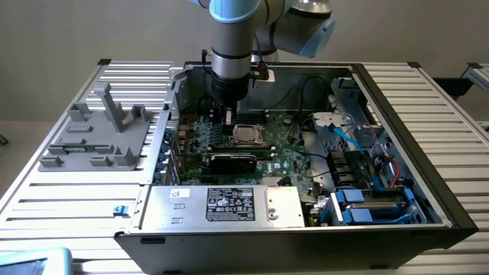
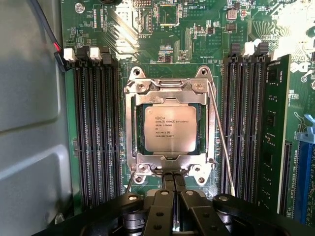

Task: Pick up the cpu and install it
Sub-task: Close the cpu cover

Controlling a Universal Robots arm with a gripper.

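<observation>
**One CPU in its socket, gripper pressed together at the frame edge**

The cpu (image 2: 170, 129), a single small flat square chip with a pale silver metal top and printed lettering, lies flat and square inside the one dark socket with its silver metal frame (image 2: 129, 128) on the green motherboard (image 2: 147, 44). The frame sits around the chip's four edges. One thin silver wire lever (image 2: 221, 147) runs along one side of the frame.

The gripper (image 2: 173, 183) has its two black fingers pressed together with nothing between them. Their tips sit at the edge of the frame, just beside the chip; whether they touch the metal cannot be told. In the exterior view the gripper (image 1: 228, 117) hangs straight down into the case, just to that view's left of the chip (image 1: 246, 133).

Two banks of dark memory slots flank the socket, one (image 2: 98, 132) on each side (image 2: 243, 128).

The open black computer case (image 1: 306, 246) holds one silver power supply box with a white label (image 1: 229, 206). It stands on a ribbed metal table (image 1: 68, 195), where one grey plastic fixture with upright posts (image 1: 103, 132) sits on the exterior view's left, well apart from the chip.
</observation>
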